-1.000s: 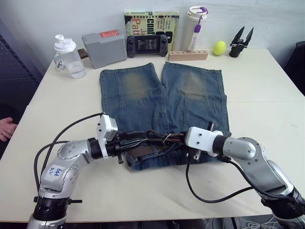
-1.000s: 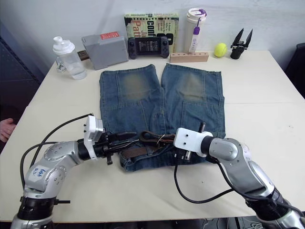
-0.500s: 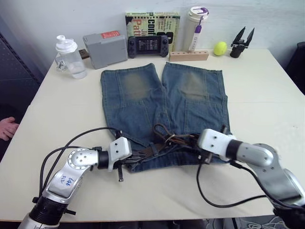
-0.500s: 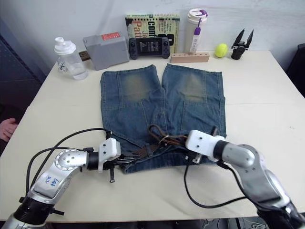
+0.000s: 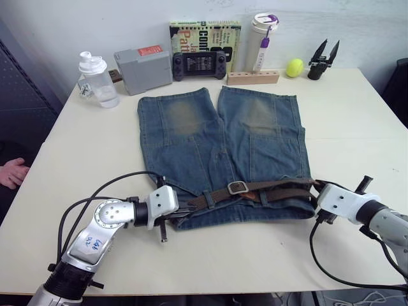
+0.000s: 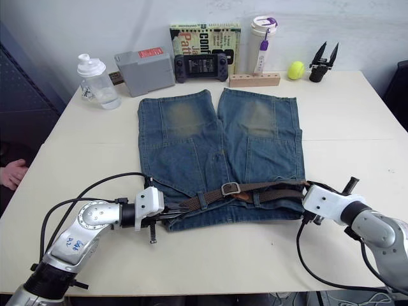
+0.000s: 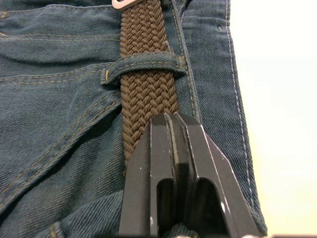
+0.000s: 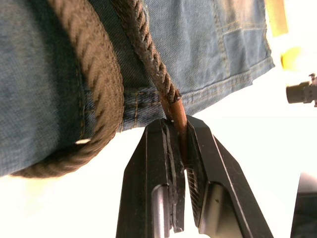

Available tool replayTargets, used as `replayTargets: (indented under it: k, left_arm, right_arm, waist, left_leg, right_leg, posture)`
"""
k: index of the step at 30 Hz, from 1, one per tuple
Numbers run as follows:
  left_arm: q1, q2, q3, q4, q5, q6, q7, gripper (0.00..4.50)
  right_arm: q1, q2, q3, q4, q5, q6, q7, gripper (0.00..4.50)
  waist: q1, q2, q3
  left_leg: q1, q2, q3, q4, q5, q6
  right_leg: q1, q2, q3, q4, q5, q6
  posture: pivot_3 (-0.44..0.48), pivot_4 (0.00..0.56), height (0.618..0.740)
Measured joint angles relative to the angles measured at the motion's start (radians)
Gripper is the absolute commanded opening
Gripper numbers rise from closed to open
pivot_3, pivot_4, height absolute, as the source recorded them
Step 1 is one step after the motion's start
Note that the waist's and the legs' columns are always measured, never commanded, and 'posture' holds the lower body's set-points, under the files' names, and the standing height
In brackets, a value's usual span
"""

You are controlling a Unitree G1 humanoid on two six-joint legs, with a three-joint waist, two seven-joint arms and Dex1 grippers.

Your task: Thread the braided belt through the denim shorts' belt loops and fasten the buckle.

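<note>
We see the denim shorts (image 5: 220,153) spread flat on the pale table (image 5: 357,127), legs pointing to the far side and the waistband toward the near edge. The braided belt (image 5: 280,190) runs left to right along that waistband, with the buckle (image 5: 237,187) lying near the middle of the waist.

Our left gripper (image 7: 172,130) sits at the left end of the waistband. In the left wrist view its two black fingers are pressed together with no gap, the tips resting on the belt just short of one of the belt loops (image 7: 143,64), which crosses over the strap. Whether the fingers actually pinch the strap we cannot tell.

Our right gripper (image 8: 176,130) is off the right edge of the shorts, over bare table. In the right wrist view its fingers are clamped on the smooth brown tip of the belt, which enters between them; the braided part leads away from the tips, and a second run of the belt curves around the edge of the denim beside it.

Along the far side of the table stand a clear shaker bottle (image 5: 95,80), a grey box (image 5: 143,62), a handheld game console (image 5: 199,64), a book (image 5: 205,35), a white tumbler (image 5: 261,41), a wooden block (image 5: 253,77), a tennis ball (image 5: 294,66) and a spare black gripper (image 5: 320,58). A person's hand (image 5: 11,172) rests at the left edge.
</note>
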Motion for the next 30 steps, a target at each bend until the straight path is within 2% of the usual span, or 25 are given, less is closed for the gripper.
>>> replayTargets:
  k: [10,14,19,21,23,25,26,30]
  left_arm:
    - [0.005,0.000,-0.003,0.013,0.017,-0.054,0.014,0.04]
    - [0.013,0.032,0.010,0.036,0.018,-0.104,0.013,0.04]
    - [0.025,0.035,0.041,0.040,0.014,-0.115,0.019,0.04]
    - [0.026,0.035,0.059,0.039,-0.005,-0.094,0.013,0.00]
    - [0.026,0.039,0.084,0.038,-0.028,-0.066,0.009,0.00]
    - [0.030,0.054,0.130,0.031,-0.070,-0.013,-0.004,0.00]
    - [0.033,0.058,0.140,0.026,-0.078,-0.002,-0.007,0.00]
    - [0.046,0.080,0.196,-0.046,-0.154,0.095,-0.026,0.00]
  right_arm:
    - [-0.001,0.004,0.004,0.066,-0.031,-0.139,-0.062,0.00]
    - [0.062,-0.060,0.024,0.099,-0.163,-0.279,-0.116,0.00]
    - [0.056,-0.002,0.052,0.082,-0.193,-0.259,-0.152,0.00]
    - [0.038,0.043,0.064,0.051,-0.169,-0.204,-0.136,0.89]
    - [0.029,0.063,0.064,0.033,-0.155,-0.151,-0.120,1.38]
    - [0.013,0.088,0.060,0.001,-0.110,-0.082,-0.086,2.41]
    - [0.013,0.089,0.058,-0.007,-0.099,-0.069,-0.079,2.64]
    - [0.027,0.084,0.009,-0.058,-0.004,0.002,0.000,4.45]
  waist:
    - [0.002,0.001,0.000]
    - [-0.002,0.002,0.000]
    - [-0.004,0.002,-0.001]
    - [-0.005,0.002,-0.001]
    - [-0.005,0.002,0.000]
    - [-0.006,0.002,0.000]
    - [-0.006,0.002,0.000]
    - [-0.002,-0.001,0.001]
  left_leg:
    - [0.000,0.000,-0.001,0.000,0.000,0.000]
    - [0.001,0.000,-0.001,-0.001,0.000,0.000]
    - [0.001,0.001,-0.003,-0.002,0.000,0.000]
    - [0.001,0.001,-0.004,-0.002,0.000,0.000]
    - [0.001,0.002,-0.004,-0.002,0.000,0.000]
    - [0.000,0.002,-0.005,-0.003,0.000,0.000]
    - [0.000,0.002,-0.005,-0.003,0.000,0.000]
    - [-0.001,0.002,-0.006,-0.003,0.000,0.000]
  right_leg:
    - [0.000,-0.002,0.000,0.000,0.000,0.000]
    - [0.000,-0.001,0.000,0.000,0.000,0.000]
    - [0.000,-0.001,0.000,0.000,0.000,0.000]
    - [0.000,0.000,0.001,0.000,0.000,0.000]
    - [-0.001,0.000,0.001,0.000,0.000,0.000]
    - [-0.001,0.000,0.001,0.000,0.000,0.000]
    - [-0.002,0.000,0.001,-0.001,0.000,0.000]
    - [-0.002,0.000,0.000,-0.001,0.000,0.000]
  posture:
    - [0.000,0.150,0.726]
    - [0.000,0.150,0.726]
    - [0.000,0.150,0.726]
    - [0.000,0.150,0.726]
    - [0.000,0.150,0.726]
    - [0.000,0.150,0.726]
    - [0.000,0.150,0.726]
    - [0.000,0.150,0.726]
